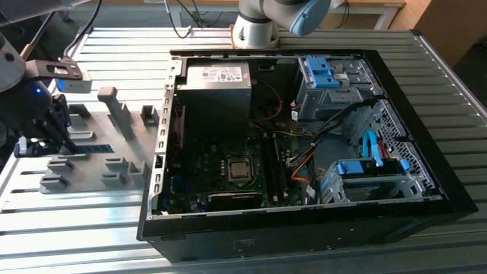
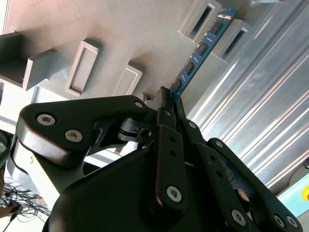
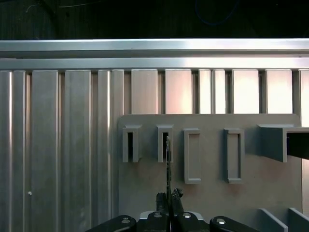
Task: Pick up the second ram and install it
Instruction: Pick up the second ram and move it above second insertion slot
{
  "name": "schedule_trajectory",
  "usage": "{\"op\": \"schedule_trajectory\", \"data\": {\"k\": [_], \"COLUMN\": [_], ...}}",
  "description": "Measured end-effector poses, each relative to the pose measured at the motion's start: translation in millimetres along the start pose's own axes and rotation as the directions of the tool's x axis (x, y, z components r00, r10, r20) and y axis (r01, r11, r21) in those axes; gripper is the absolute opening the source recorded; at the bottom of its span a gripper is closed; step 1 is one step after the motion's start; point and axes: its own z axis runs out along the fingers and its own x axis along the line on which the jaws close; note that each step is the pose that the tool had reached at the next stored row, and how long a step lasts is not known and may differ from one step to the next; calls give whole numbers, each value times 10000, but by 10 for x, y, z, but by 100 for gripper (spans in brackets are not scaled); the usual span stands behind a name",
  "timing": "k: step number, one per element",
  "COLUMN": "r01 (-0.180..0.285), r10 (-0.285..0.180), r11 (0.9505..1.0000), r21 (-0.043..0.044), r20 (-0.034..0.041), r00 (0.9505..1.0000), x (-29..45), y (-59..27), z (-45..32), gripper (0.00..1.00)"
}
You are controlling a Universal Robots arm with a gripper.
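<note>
The gripper [image 2: 169,96] is over the grey holder plate [image 2: 106,34], at the exterior view's left, well apart from the open computer case [image 1: 449,188] on the ribbed metal table [image 1: 76,234]. Its 2 fingers [image 2: 163,104] are drawn almost together, with only the near end of the second ram [image 2: 200,48] between them, so the jaws look clamped on the board. The stick stands on its thin edge. That is probably why it is pinched across its flat faces, where the pads get a broad grip. In the first wrist view it shows as 1 narrow line [image 3: 168,164] running from the fingertips to a slotted block [image 3: 164,144]. Its far end sits at that block, and whether it has lifted clear cannot be told. The pick-up appears to be in hand, while the install has not begun.
</note>
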Motion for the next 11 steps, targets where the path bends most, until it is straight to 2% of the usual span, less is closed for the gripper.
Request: {"op": "schedule_trajectory", "data": {"k": [11], "r01": [1], "r10": [-1], "r11": [10000], "r21": [-2], "r20": [-1], "r00": [10000], "x": [0], "y": [0], "z": [-49], "gripper": [14]}}
